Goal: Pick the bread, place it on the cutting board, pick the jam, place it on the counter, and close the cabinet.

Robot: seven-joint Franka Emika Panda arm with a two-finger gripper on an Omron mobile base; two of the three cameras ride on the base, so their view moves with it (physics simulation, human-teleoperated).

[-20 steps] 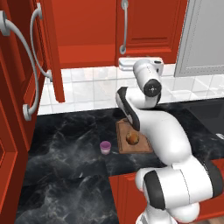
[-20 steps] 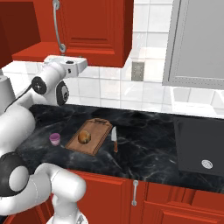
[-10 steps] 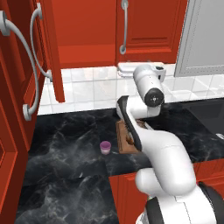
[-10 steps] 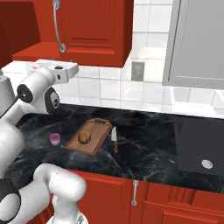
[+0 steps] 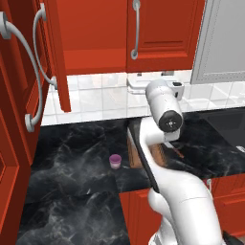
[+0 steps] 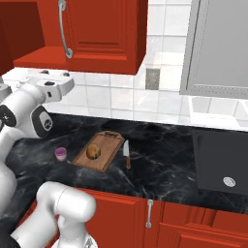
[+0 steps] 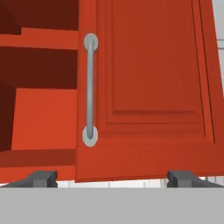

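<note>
Red kitchen, arm raised toward the wall cabinet, jaws spread wide and empty.

One counter (image 6: 160, 160), black marble, running under one cabinet (image 6: 104, 34) with two doors: the left door (image 5: 50, 52) swung open, the right one shut, its silver handle (image 7: 90, 92) upright in the hand view. One cutting board (image 6: 99, 151) on the counter; in the left base view the arm covers most of it. One knife (image 6: 126, 154) just right of the board. One bread (image 6: 93, 152) on the board. One jam (image 6: 60, 153) on the counter, left of the board, apart from it. One gripper (image 7: 111, 178), tips cut off low in the hand view.
</note>
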